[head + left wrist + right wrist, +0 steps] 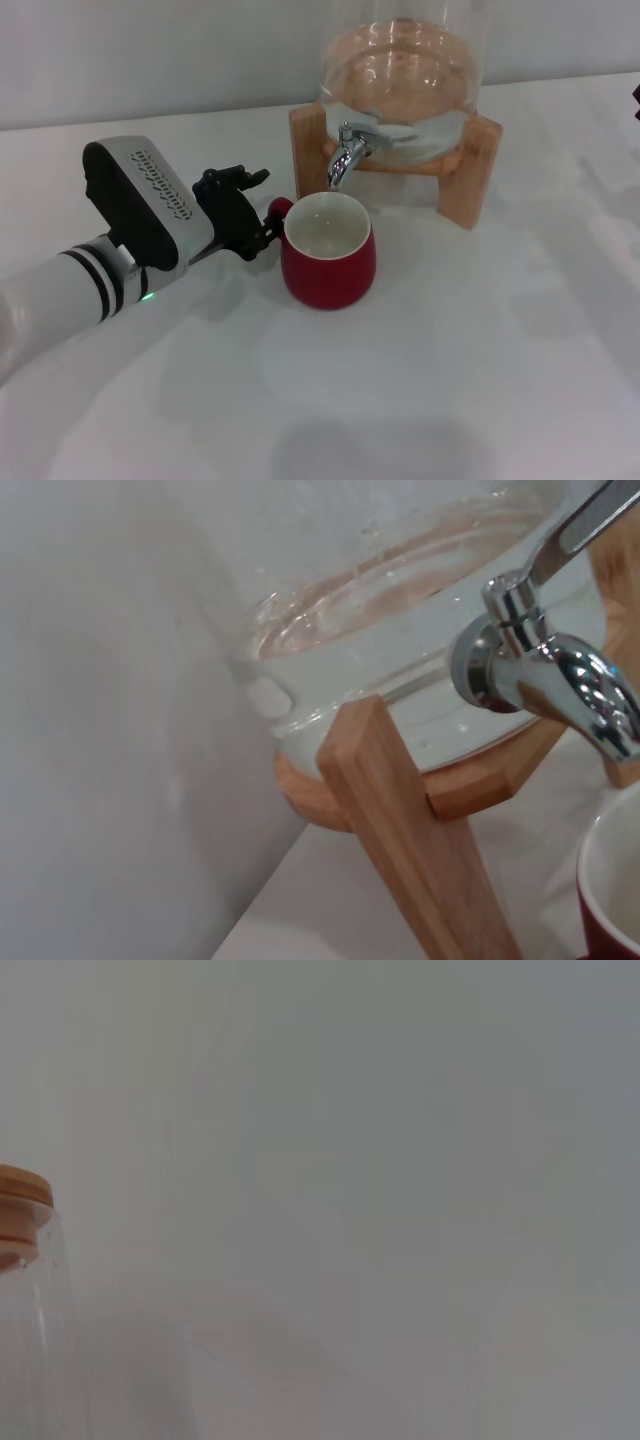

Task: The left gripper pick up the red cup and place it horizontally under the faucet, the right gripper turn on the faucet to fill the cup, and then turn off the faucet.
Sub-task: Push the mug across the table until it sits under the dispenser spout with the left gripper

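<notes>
Left gripper (262,222): black clawed fingers parting at the small loop handle of the red cup, reaching in from the robot's left; grey perforated housing and white, black-banded arm trail behind it, low over the table.
Red cup (328,250): one only; squat, rounded, dark red outside, cream-white inside, standing upright on the white table (420,380) with its mouth facing up. No water can be made out inside it.
Cup position: directly below the downturned spout, just in front of the wooden stand (470,165), near its left leg.
Faucet (348,152): one; shiny chrome spigot with a lever top, spout pointing down toward the cup's rim, a small gap between the two. No stream shows.
Glass dispenser (400,70): one; clear, holding water, seated on the stand. The left wrist view shows it close up with the spigot and a sliver of the cup's rim.
Right gripper: out of sight; its wrist view shows only a pale wall and the dispenser's wooden lid edge (22,1188).
</notes>
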Action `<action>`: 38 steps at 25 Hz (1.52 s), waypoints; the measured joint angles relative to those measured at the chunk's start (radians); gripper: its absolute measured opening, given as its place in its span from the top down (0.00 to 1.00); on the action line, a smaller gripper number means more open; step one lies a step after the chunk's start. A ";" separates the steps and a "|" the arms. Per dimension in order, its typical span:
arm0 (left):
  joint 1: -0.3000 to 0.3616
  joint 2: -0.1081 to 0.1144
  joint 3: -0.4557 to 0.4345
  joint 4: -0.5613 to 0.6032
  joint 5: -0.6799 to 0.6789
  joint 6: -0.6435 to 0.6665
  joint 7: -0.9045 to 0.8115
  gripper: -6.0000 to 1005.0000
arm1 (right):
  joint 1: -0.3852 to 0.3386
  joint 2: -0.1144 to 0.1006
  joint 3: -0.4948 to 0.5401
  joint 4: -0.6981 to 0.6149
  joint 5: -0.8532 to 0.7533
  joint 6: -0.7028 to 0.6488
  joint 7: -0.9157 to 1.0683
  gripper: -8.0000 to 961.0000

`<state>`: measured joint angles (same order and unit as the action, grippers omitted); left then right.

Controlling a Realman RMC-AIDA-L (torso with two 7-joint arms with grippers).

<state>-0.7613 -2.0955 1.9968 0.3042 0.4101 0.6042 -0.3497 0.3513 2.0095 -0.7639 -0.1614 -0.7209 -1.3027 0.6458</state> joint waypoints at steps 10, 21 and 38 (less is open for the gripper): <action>0.005 0.000 0.019 0.030 0.001 -0.041 0.001 0.48 | -0.003 0.000 0.000 0.000 0.000 0.000 0.001 0.09; 0.048 0.001 0.028 0.089 -0.006 -0.061 0.002 0.40 | -0.008 -0.001 0.000 -0.006 0.000 0.000 0.011 0.09; 0.126 0.001 -0.006 0.135 -0.027 -0.047 0.041 0.40 | -0.013 -0.002 -0.002 0.003 0.000 -0.016 0.011 0.09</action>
<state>-0.6350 -2.0950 1.9909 0.4387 0.3829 0.5568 -0.3092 0.3381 2.0079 -0.7657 -0.1586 -0.7209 -1.3191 0.6566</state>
